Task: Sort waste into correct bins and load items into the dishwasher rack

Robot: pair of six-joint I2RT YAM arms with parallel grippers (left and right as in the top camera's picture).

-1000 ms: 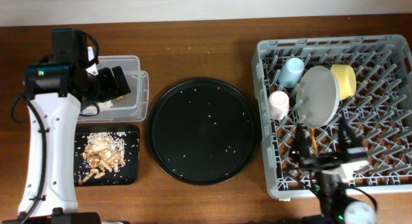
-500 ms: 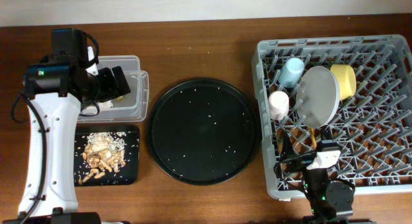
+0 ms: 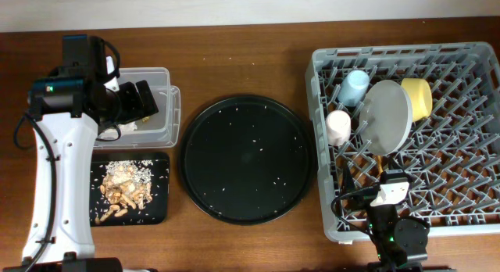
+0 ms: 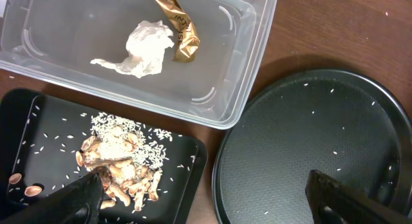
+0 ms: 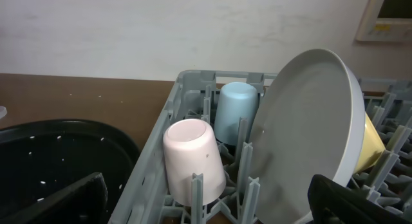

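Note:
My left gripper (image 3: 144,102) hangs open and empty over the clear tub (image 3: 166,131). In the left wrist view the tub (image 4: 248,69) holds the white tissue (image 4: 145,47) and the brown-gold wrapper (image 4: 177,24). The small black tray (image 4: 190,179) holds the food scraps (image 4: 119,163). My right gripper (image 3: 373,187) is open and empty, low over the front of the grey rack (image 3: 328,69). The right wrist view shows the pink cup (image 5: 193,159), blue cup (image 5: 235,111), grey plate (image 5: 315,134) and yellow bowl (image 5: 374,143) standing in the rack. A chopstick (image 3: 380,166) shows below the plate.
The large round black tray (image 3: 248,159), dotted with white specks, lies between the bins and the rack. The black tray (image 3: 160,217) sits in front of the tub. Bare wooden table lies behind the round tray. A white wall stands beyond the table's far edge.
My right arm has come down lower over the rack's front and turned, so its spread fingers show less from above. The left arm has not moved.

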